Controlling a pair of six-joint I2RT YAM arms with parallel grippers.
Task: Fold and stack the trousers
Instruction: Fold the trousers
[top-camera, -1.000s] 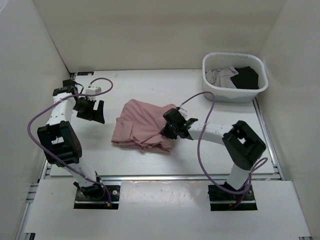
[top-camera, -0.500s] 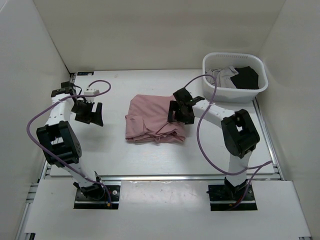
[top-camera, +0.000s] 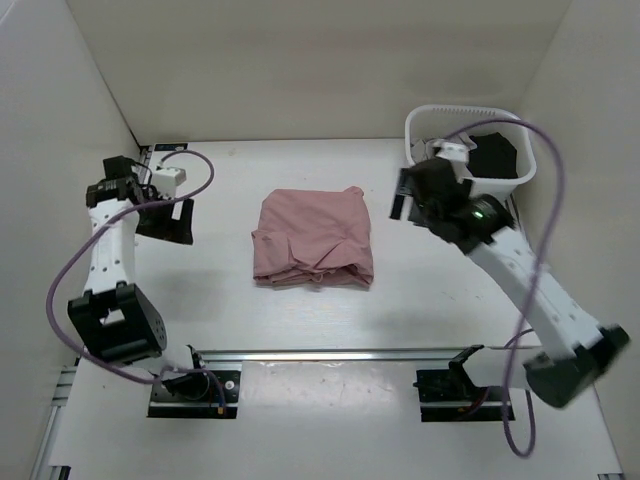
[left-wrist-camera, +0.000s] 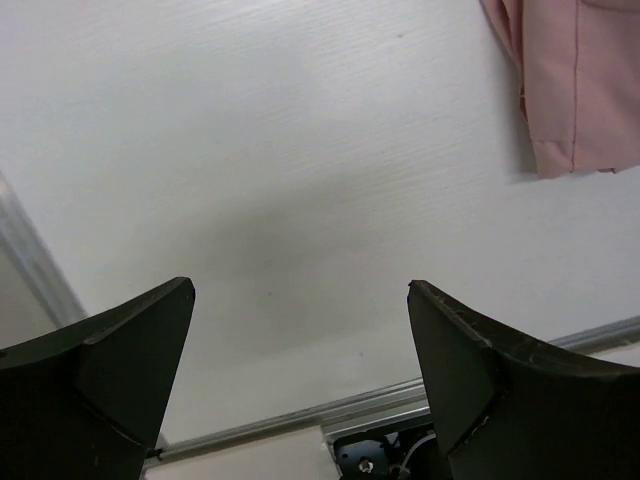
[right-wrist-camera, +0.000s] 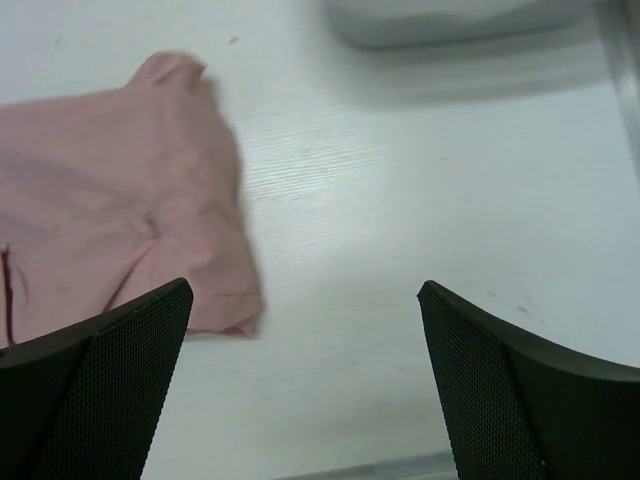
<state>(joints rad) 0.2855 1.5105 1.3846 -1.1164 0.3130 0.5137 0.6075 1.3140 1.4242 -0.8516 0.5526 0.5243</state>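
White bench (top-camera: 200, 290), white walls, and the trousers (top-camera: 313, 238) lie dead centre of the top view, folded into a rumpled pink square, flat on the surface. Nothing is touching them! Over at the left of the frame the left gripper (top-camera: 166, 219) hangs well apart from the cloth, jaws spread wide with nothing between them. Its wrist view shows the two black fingers (left-wrist-camera: 100, 370) low in the picture, bare bench between them, and just a corner of the trousers in the upper right.

Now the right gripper (top-camera: 404, 196): it sits to the right of the trousers, clear of the cloth, between the fold and the basket (top-camera: 465, 108) in the upper right corner. Jaws released here too, wide apart and empty. From its wrist camera the trousers fill the left side, one folded corner reaching down beside the lower left finger, and the basket is a blur along the top edge. A black garment (top-camera: 497, 155) lies in the basket. Purple cables (top-camera: 75, 240) loop off both arms.
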